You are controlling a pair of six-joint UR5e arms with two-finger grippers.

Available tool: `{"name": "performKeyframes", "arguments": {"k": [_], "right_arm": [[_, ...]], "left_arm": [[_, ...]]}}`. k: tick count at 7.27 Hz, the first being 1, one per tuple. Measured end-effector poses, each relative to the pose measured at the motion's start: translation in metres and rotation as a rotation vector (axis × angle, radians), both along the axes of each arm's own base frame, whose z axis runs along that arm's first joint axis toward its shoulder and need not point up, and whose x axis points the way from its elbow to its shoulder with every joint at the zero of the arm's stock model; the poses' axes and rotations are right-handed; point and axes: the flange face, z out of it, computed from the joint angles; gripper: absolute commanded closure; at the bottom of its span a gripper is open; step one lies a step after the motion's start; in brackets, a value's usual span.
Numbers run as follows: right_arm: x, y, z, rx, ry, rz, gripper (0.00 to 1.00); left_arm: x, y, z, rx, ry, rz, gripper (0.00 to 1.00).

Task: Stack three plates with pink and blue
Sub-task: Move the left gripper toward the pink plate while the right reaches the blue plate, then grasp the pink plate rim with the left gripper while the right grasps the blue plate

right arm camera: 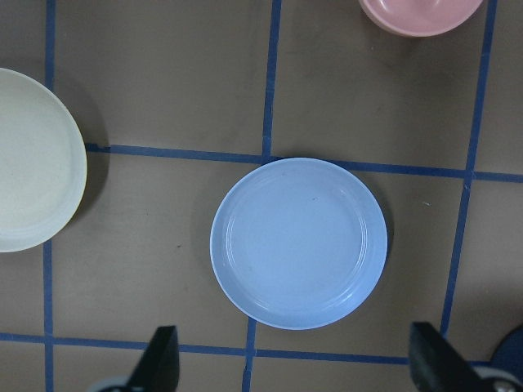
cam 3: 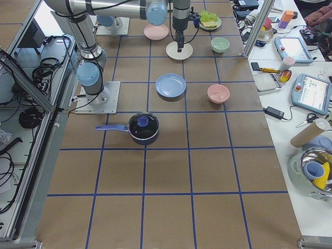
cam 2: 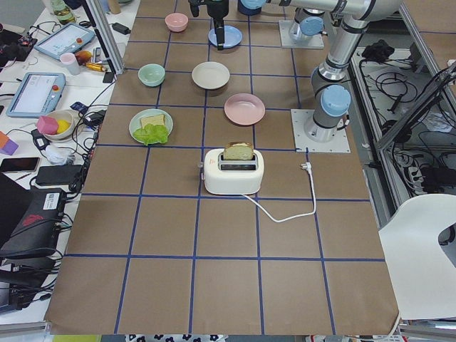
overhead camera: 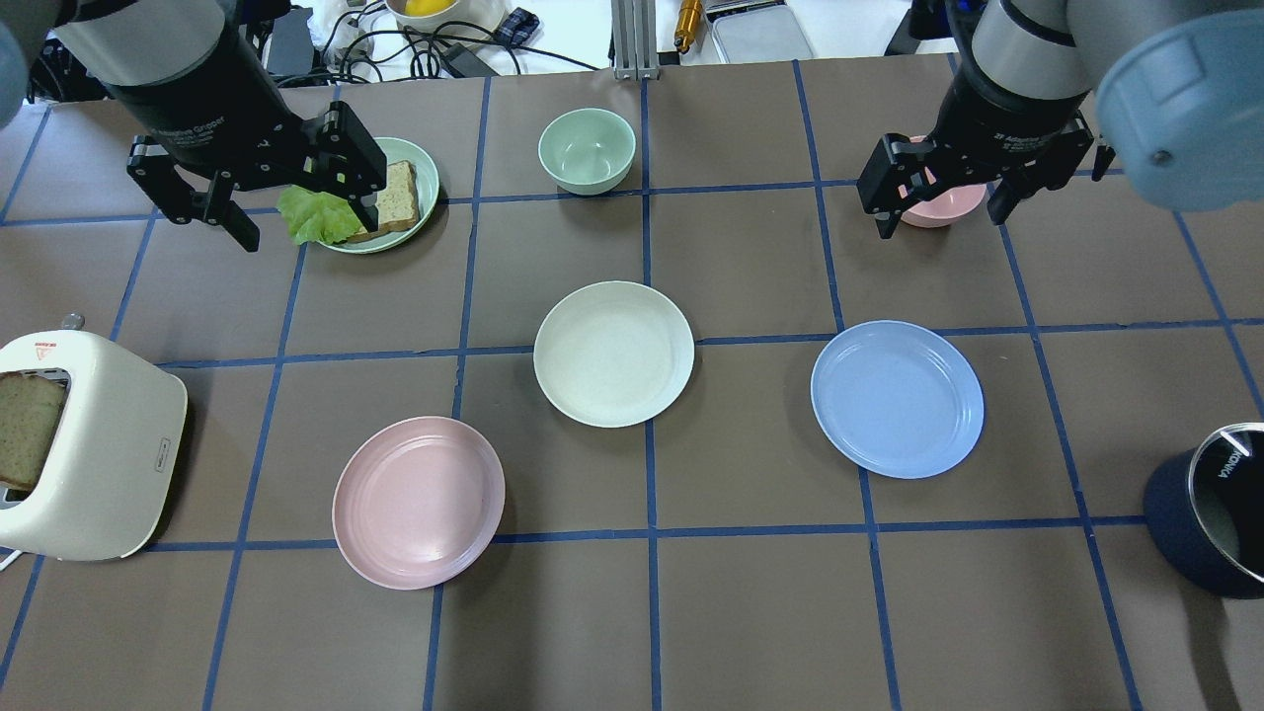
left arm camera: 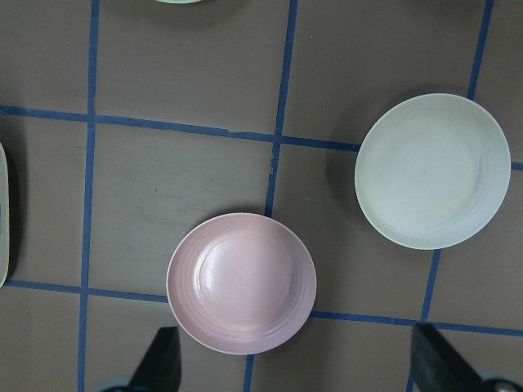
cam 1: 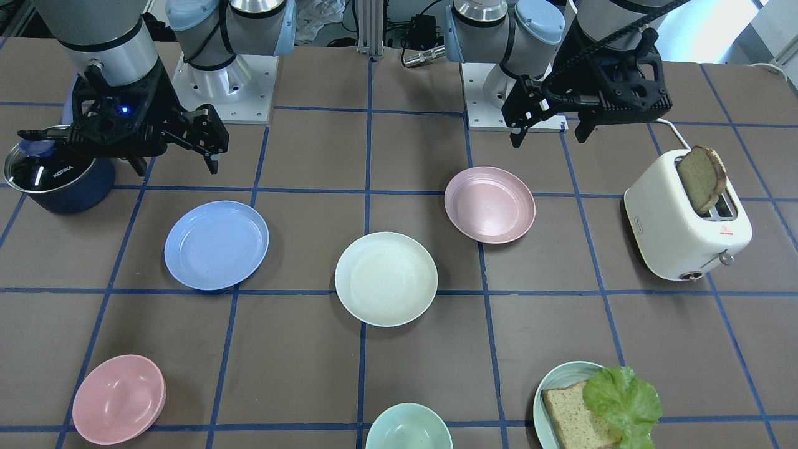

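Three plates lie apart on the brown table. The pale pink plate [overhead camera: 419, 502] [cam 1: 489, 204] [left arm camera: 242, 282] is on the robot's left. The cream-white plate [overhead camera: 613, 354] [cam 1: 386, 278] [left arm camera: 432, 170] is in the middle. The light blue plate [overhead camera: 897, 398] [cam 1: 216, 244] [right arm camera: 299, 242] is on the right. My left gripper [overhead camera: 306, 222] [cam 1: 548, 134] [left arm camera: 298, 367] is open and empty, high above the table with the pink plate below it. My right gripper [overhead camera: 943, 219] [cam 1: 177, 167] [right arm camera: 296, 363] is open and empty, high over the blue plate.
A white toaster [overhead camera: 89, 444] with a bread slice stands at the left edge. A pale green plate [overhead camera: 427, 168] bears bread and lettuce. A green bowl [overhead camera: 586, 148] and a pink bowl [overhead camera: 943, 205] sit at the far side. A dark blue pot [overhead camera: 1210, 523] is at the right.
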Motion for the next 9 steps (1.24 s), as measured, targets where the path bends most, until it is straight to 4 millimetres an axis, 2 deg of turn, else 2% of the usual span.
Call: {"name": "performKeyframes", "arguments": {"k": [3,4,5,6,7,8,9], "right_arm": [[-0.049,0.016,-0.108,-0.037,0.005,-0.070,0.00],[-0.076,0.029,-0.146,-0.040,-0.018,-0.104,0.00],[-0.104,0.039,-0.174,-0.041,-0.058,-0.133,0.00],[-0.126,0.044,-0.198,-0.032,-0.095,-0.148,0.00],[-0.139,0.042,-0.220,-0.023,-0.126,-0.151,0.00],[-0.145,0.038,-0.238,-0.019,-0.149,-0.152,0.01],[-0.147,0.035,-0.248,-0.019,-0.169,-0.153,0.09]], "left_arm": [[0.000,0.002,0.000,0.003,0.000,-0.015,0.00],[0.000,0.003,-0.001,0.004,0.001,-0.031,0.00],[0.001,0.001,-0.005,0.012,0.001,-0.043,0.00],[0.002,-0.004,-0.018,0.036,0.001,-0.041,0.00],[0.004,-0.009,-0.042,0.081,0.002,-0.035,0.00],[0.003,-0.008,-0.075,0.134,0.003,-0.032,0.00],[-0.001,-0.002,-0.110,0.166,0.000,-0.004,0.00]]}}
